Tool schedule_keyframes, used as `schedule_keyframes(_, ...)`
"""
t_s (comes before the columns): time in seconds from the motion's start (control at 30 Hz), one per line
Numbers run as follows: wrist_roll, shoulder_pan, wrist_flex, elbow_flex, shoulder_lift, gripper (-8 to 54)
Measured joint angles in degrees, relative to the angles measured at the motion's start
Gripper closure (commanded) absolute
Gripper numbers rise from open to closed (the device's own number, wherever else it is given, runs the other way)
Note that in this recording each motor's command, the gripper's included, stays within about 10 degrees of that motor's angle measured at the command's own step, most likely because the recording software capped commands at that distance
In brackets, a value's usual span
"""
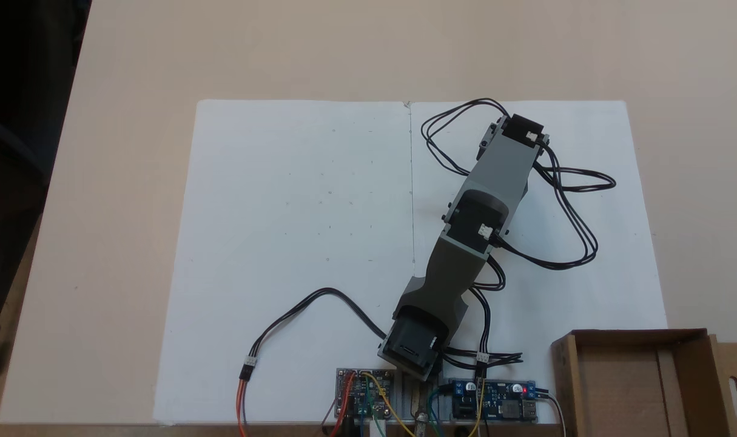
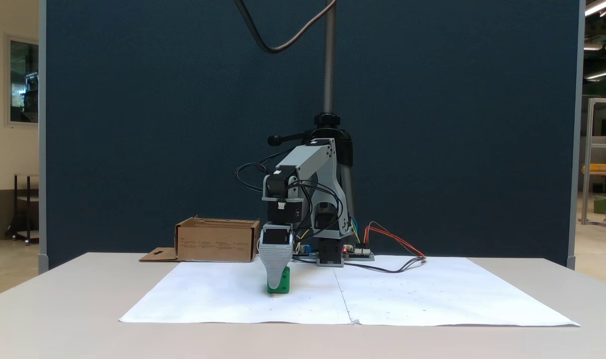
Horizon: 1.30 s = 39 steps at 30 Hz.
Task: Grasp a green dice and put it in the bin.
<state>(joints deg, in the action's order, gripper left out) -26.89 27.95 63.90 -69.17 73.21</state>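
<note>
**Gripper down at the dice, carry to the bin still ahead**

In a fixed view from above, the arm (image 1: 477, 230) reaches out from its base over the white paper sheet (image 1: 295, 243), slanting up and to the right. Its own links cover whatever lies under its far end. The bin (image 1: 641, 382), an open cardboard box, sits off the paper's lower right corner in this view, just beside the base electronics, and its floor looks bare.

In a fixed view from the front, the gripper (image 2: 276, 281) points straight down onto the paper, well in front of the bin (image 2: 217, 240) and a little to the right of it. The green dice (image 2: 282, 283) rests on the paper at the gripper's tip, partly hidden behind the grey finger. The jaws lie one behind the other here, so I cannot tell whether they are apart or clamped on the dice.

By my reading, the reach is done and the grasp is at hand or under way; the lift, the swing over to the bin and the release are all left.
</note>
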Motion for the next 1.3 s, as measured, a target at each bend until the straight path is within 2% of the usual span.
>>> schedule_keyframes(0.07,0.0,0.0,-0.3,-0.4,0.0,9.1)
schedule_keyframes(0.17,0.0,0.0,-0.3,-1.2,0.0,13.8)
schedule_keyframes(0.57,0.0,0.0,-2.3,-1.9,0.0,14.0)
schedule_keyframes(0.63,0.0,0.0,-2.5,-2.6,0.0,23.2)
schedule_keyframes(0.73,0.0,0.0,-3.5,-3.3,0.0,33.3)
schedule_keyframes(0.77,0.0,0.2,-4.2,-3.3,0.0,34.1)
schedule_keyframes(1.13,0.0,1.0,-4.3,-2.5,0.9,34.1)
schedule_keyframes(1.3,0.7,1.2,10.1,15.4,0.9,34.1)
